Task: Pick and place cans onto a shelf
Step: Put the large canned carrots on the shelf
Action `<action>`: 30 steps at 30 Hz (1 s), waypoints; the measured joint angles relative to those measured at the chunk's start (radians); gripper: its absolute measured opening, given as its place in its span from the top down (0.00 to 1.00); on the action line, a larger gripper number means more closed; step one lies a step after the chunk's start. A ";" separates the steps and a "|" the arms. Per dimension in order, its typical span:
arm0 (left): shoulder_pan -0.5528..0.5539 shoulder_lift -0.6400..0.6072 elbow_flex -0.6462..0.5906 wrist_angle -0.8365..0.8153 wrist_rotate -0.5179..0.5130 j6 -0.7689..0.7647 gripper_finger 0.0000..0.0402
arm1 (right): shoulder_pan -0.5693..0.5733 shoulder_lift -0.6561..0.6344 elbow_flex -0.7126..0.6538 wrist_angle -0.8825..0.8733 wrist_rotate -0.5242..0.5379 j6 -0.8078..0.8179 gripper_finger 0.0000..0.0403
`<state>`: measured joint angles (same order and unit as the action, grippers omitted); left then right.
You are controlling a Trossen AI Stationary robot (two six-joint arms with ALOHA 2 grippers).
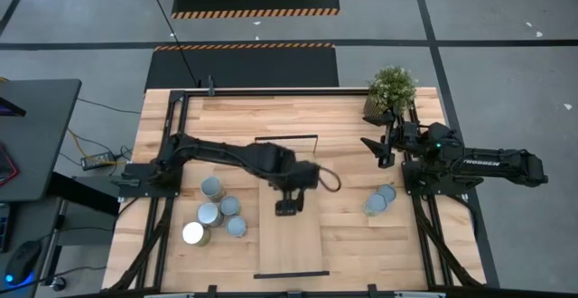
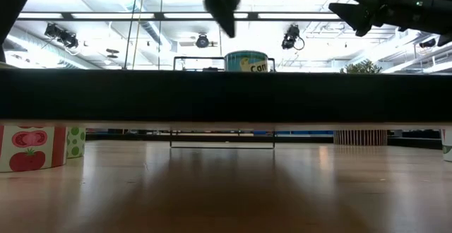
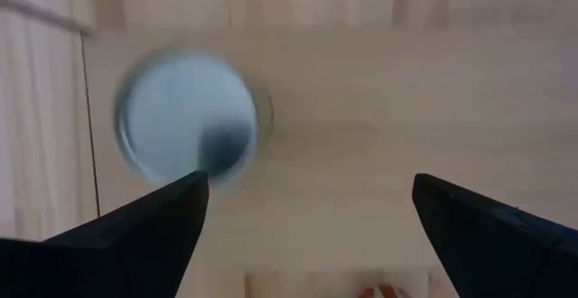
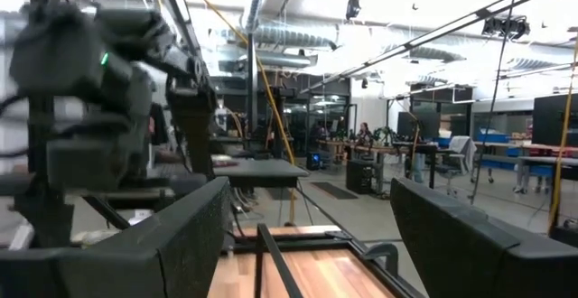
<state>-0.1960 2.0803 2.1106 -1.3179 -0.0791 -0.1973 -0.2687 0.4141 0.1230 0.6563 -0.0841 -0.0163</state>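
The shelf (image 1: 293, 244) is a pale board with black end bars in the middle of the table. One can (image 3: 185, 117) stands upright on it, its round pale top facing up; the low view shows it from the side as a teal-labelled can (image 2: 247, 61) on the board's dark edge. My left gripper (image 3: 312, 190) hovers open above the shelf (image 1: 289, 206), pointing down, the can just off its one finger, untouched. Several cans (image 1: 217, 212) stand at the table's left, two cans (image 1: 380, 199) at the right. My right gripper (image 1: 373, 149) waits open, raised at the right.
A potted plant (image 1: 391, 90) stands at the far right corner, close to my right arm. In the low view, tomato-labelled cans (image 2: 28, 148) stand on the table under the shelf's level. Bare board lies toward the shelf's near end (image 1: 293, 257).
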 joint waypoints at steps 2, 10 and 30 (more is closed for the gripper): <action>-0.020 0.000 -0.012 -0.013 -0.027 -0.023 0.02 | 0.000 -0.001 0.000 0.012 0.001 0.041 0.22; -0.058 0.001 -0.025 -0.103 -0.148 -0.107 0.02 | 0.000 0.003 0.000 0.004 -0.111 0.068 0.22; -0.131 0.101 -0.024 -0.015 -0.586 0.162 0.02 | 0.005 0.140 0.023 -0.029 -0.140 0.005 0.22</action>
<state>-0.3269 2.1812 2.0865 -1.3325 -0.6654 -0.0355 -0.2637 0.5546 0.1459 0.6274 -0.2242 -0.0108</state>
